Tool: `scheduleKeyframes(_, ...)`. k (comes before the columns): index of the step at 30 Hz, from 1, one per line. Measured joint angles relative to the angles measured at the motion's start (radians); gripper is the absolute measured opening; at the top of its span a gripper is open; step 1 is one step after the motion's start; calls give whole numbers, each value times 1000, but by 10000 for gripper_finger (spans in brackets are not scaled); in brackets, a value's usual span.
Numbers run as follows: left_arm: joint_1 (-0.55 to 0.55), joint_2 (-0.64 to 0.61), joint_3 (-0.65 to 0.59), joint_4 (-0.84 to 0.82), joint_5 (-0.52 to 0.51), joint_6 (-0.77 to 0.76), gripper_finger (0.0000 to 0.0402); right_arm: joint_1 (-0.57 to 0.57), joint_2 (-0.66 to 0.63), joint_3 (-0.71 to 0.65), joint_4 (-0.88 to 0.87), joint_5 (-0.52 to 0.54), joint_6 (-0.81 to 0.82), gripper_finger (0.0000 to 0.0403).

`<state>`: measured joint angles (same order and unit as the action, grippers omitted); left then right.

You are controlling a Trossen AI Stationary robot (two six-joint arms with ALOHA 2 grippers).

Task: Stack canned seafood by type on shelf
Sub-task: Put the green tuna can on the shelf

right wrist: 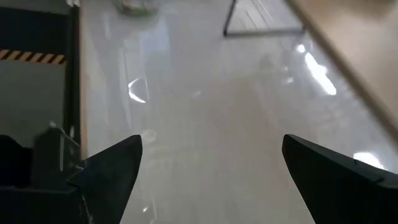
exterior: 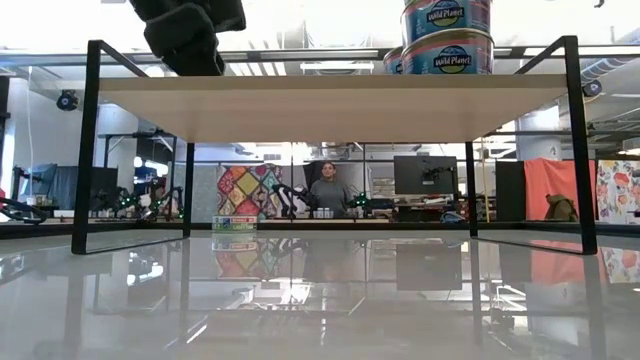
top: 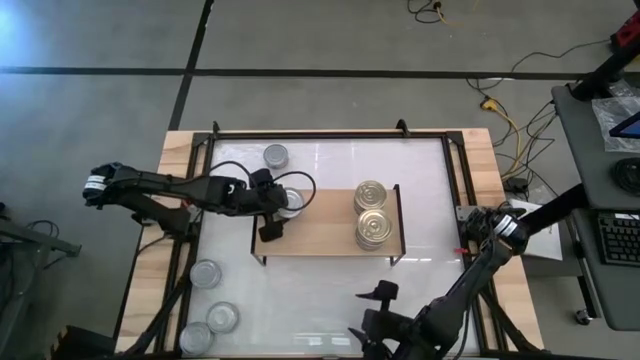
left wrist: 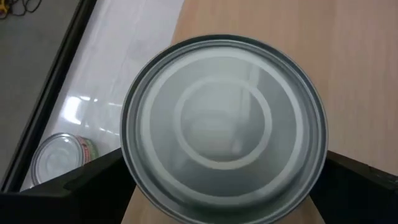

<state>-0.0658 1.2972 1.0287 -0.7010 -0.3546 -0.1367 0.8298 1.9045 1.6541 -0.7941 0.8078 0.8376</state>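
The shelf is a light-wood board on black legs at mid-table. Gold-topped cans stand on its right part; the low view shows two of them stacked. My left gripper is over the shelf's left end, open around a silver-topped can. In the low view the gripper hides this can. Another silver can sits on the white table beyond the shelf. My right gripper hovers open over the table's near side, holding nothing. My left gripper has the silver-topped can's round side wall between its two fingers, one finger on each opposite side. The fingers come slanting down from the table's left. The can is upright over the shelf's left edge; I cannot tell whether its base rests on the board.
Three more silver-topped cans sit on the table's near left corner. The shelf's middle is bare wood. Black rails run along the table's edges. A person sits far behind the table.
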Motion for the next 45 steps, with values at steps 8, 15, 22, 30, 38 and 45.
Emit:
scheduleKeyframes(8, 5, -2, -10, 8, -3, -20, 396, -104, 0, 175, 19, 14, -417, 379)
scheduleKeyframes(15, 5, -2, -10, 8, -3, -28, 396, -213, 0, 365, 14, -10, -775, 379)
scheduleKeyframes(22, 5, -2, -11, 30, 14, -29, 396, -389, 0, 520, -33, -243, -896, 379)
scheduleKeyframes(30, 5, -2, -20, 72, 5, -29, 396, -597, 0, 591, -232, -418, -920, 360)
scheduleKeyframes(38, 4, -2, -35, 79, 3, -50, 396, -742, -15, 588, -327, -553, -948, 267)
scheduleKeyframes(45, 4, -2, -36, 106, 1, -48, 396, -828, -17, 555, -296, -726, -1040, 195)
